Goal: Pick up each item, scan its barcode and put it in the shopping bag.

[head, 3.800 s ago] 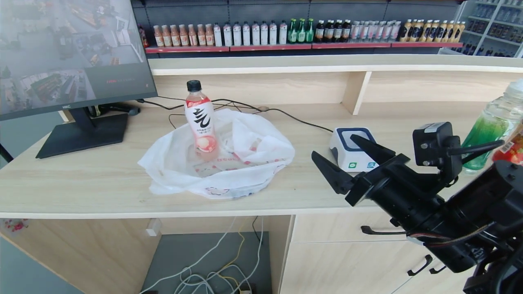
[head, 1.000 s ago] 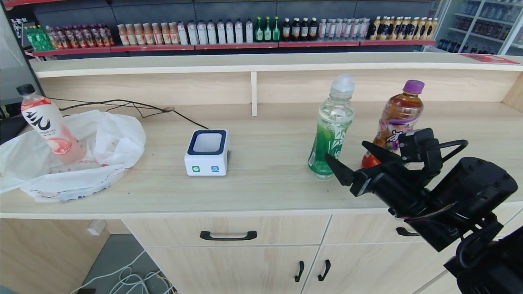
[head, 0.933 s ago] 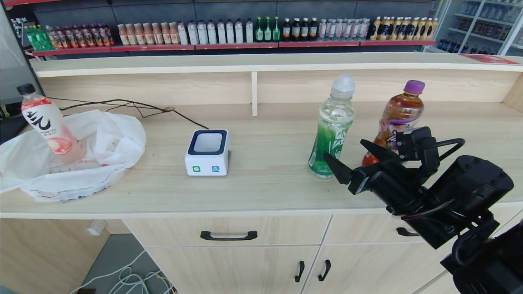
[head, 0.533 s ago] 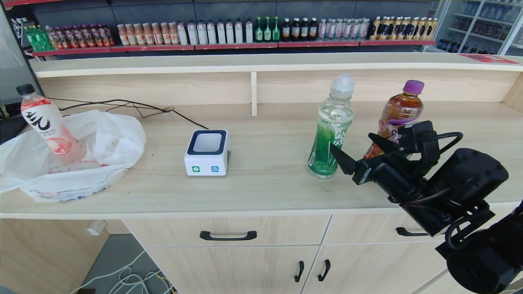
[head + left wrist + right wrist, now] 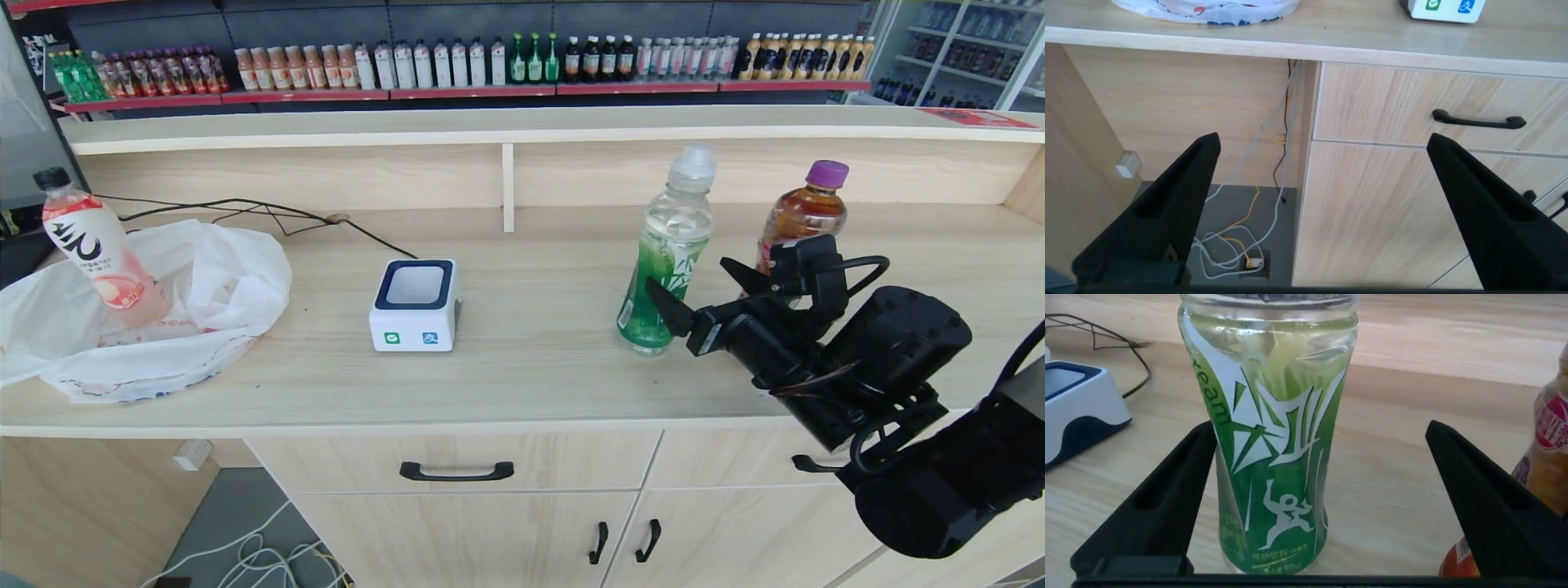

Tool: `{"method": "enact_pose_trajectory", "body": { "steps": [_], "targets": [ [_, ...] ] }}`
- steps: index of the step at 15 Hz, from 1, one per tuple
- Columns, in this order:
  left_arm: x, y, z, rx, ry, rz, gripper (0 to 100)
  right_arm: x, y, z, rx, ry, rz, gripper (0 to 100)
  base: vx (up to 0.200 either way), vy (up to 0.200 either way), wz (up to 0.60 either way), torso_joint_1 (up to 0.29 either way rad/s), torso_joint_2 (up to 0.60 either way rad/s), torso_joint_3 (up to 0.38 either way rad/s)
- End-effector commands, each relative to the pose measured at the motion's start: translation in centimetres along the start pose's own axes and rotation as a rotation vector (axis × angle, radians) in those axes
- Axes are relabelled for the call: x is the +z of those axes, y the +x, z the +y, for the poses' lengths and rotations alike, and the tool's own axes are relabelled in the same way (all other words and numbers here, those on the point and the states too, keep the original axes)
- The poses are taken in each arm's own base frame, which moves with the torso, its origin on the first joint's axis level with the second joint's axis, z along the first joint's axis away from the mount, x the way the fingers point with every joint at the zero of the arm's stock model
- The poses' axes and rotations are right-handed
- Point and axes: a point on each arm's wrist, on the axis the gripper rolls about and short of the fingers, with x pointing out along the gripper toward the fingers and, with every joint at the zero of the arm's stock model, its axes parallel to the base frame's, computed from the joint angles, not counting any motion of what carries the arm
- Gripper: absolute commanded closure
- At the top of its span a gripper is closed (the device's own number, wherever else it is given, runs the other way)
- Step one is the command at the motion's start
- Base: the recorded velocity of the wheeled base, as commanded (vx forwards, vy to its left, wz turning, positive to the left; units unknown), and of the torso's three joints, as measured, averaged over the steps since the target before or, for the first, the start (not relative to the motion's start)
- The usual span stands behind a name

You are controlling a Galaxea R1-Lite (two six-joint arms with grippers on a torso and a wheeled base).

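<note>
A clear bottle with a green label (image 5: 665, 261) (image 5: 1274, 433) stands upright on the wooden counter (image 5: 531, 367). My right gripper (image 5: 690, 282) (image 5: 1319, 429) is open just in front of it, with one finger close beside the label and no grip on the bottle. A brown drink bottle with a purple cap (image 5: 804, 208) (image 5: 1543, 457) stands beyond it to the right. The white barcode scanner (image 5: 415, 304) (image 5: 1078, 408) sits mid-counter. At the far left a pink bottle (image 5: 94, 249) stands inside the white shopping bag (image 5: 212, 286). My left gripper (image 5: 1323, 143) hangs open out past the counter's front edge.
A raised shelf and a divider (image 5: 507, 188) run along the back of the counter. A black cable (image 5: 245, 204) trails behind the bag toward the scanner. Drawers with black handles (image 5: 457, 471) (image 5: 1478, 121) are below. Bare counter lies between the scanner and the green bottle.
The head camera has swung right since the oldest frame. Over the last second my right gripper sank and moved forward up to the green bottle, staying open.
</note>
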Motion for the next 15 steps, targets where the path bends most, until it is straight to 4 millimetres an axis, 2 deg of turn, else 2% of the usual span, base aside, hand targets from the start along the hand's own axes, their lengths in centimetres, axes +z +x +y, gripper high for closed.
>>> {"method": "enact_pose_trajectory", "body": {
  "steps": [1,10,15],
  "targets": [
    [0.0,0.0,0.0,-0.001,0.0,0.0,0,-0.8,0.5,0.1,0.001,-0.001,0.014,0,0.0,0.0,0.0,0.0,0.0,0.0],
    [0.0,0.0,0.0,0.0,0.0,0.0,0,-1.0,0.6,2.1,0.058,0.012,0.015,0,0.0,0.0,0.0,0.0,0.0,0.0],
    [0.0,0.0,0.0,-0.001,0.0,0.0,0,-1.3,1.8,2.6,0.051,0.017,-0.006,0,0.0,0.0,0.0,0.0,0.0,0.0]
  ]
}}
